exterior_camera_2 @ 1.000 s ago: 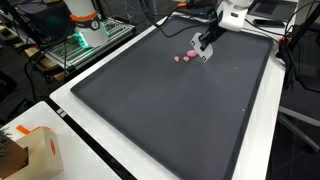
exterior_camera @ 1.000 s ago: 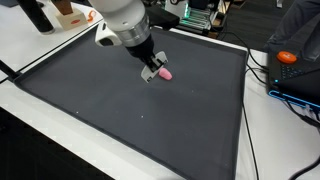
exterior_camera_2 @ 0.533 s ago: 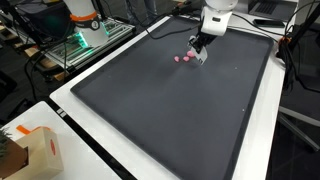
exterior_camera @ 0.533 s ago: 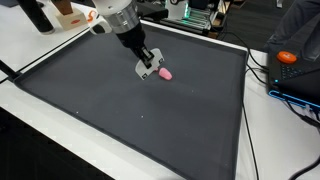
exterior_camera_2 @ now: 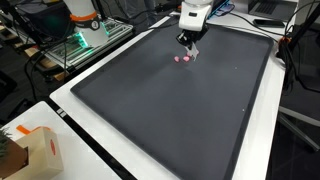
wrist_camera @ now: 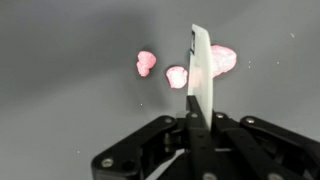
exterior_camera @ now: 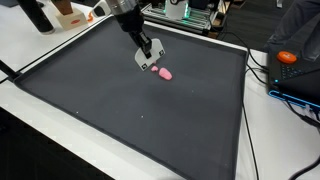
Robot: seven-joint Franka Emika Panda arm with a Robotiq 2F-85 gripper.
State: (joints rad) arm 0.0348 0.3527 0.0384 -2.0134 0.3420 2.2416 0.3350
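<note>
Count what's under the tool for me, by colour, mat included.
Pink bits: 3 (the held white plate covers the gap between the right two, so they may join)
Dark grey mat: 1
Total: 4

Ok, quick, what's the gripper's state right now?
Gripper: fingers shut, a thin white plate between them; the pink pieces lie on the mat.
</note>
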